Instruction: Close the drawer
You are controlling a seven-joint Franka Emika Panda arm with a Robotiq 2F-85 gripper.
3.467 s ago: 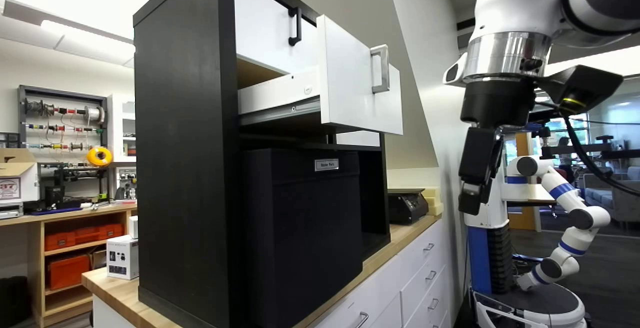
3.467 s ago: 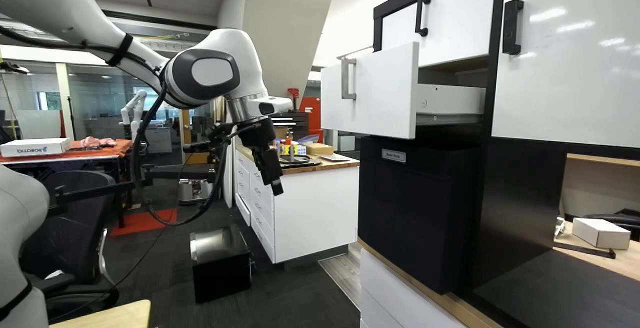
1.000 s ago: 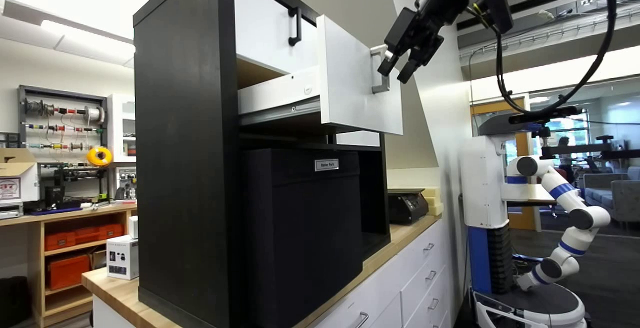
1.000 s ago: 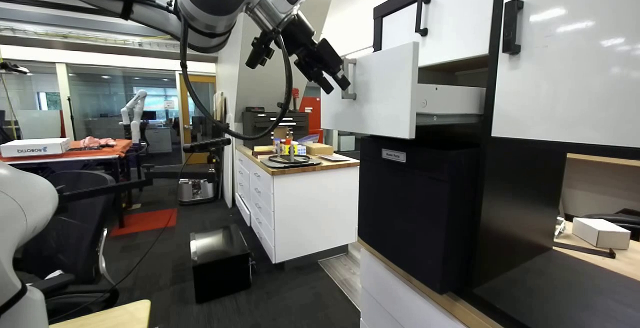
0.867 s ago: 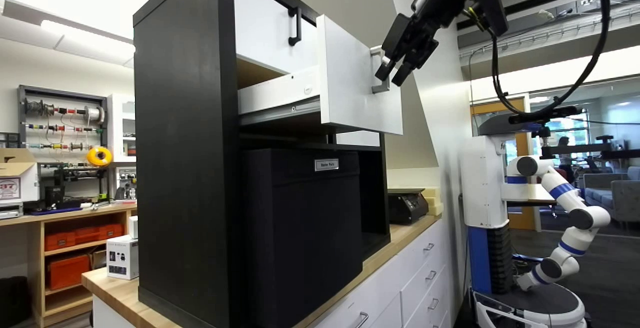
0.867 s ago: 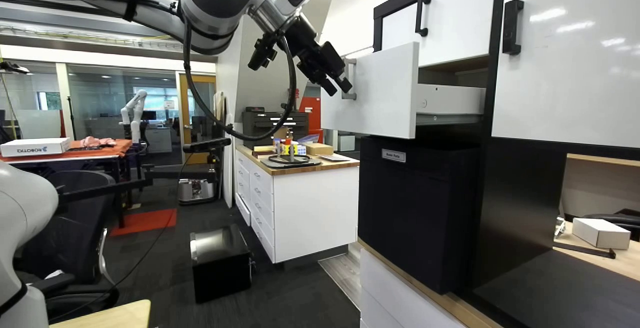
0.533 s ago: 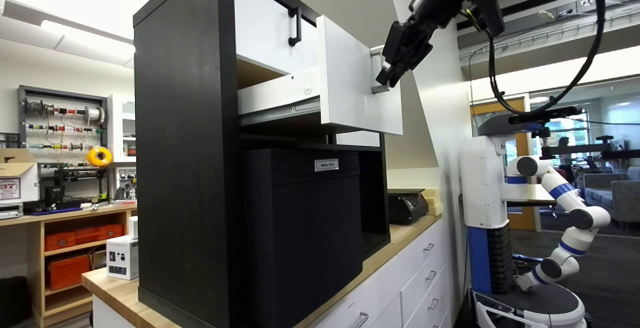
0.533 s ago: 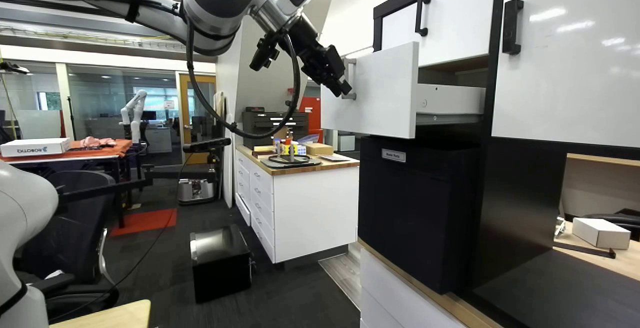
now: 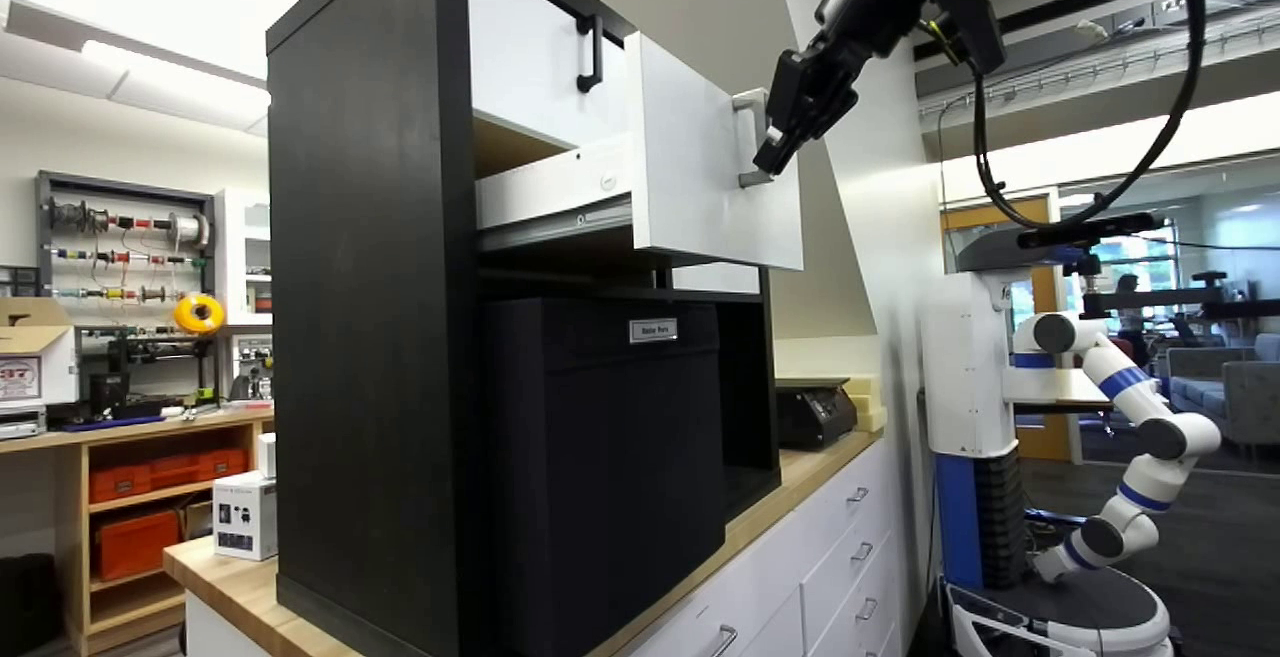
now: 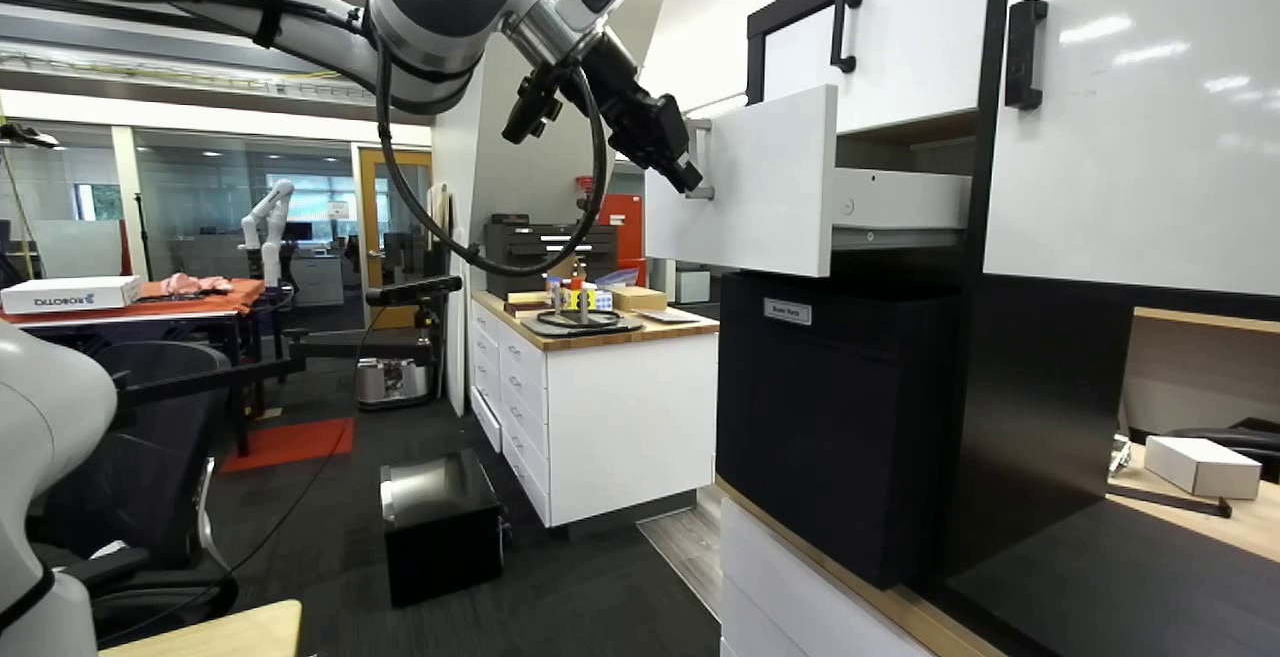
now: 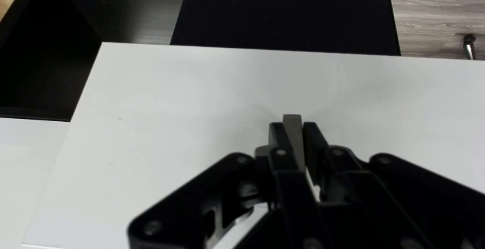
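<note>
find at left, in an exterior view, the black cabinet (image 9: 360, 287); next, jutting well out beneath a closed white front (image 9: 530, 47), the drawer (image 9: 715, 182) on its metal runner (image 9: 600, 217). expect an easy, light slide, judging by that runner, though leave weight open with the inside unseen; in front, likely stiff and slippery. farther right, favour the grey handle (image 11: 295, 137) as the hold: pinched there, in the wrist view, between the narrowed sides of the pincer (image 9: 772, 157). push straight, to avoid binding.
</note>
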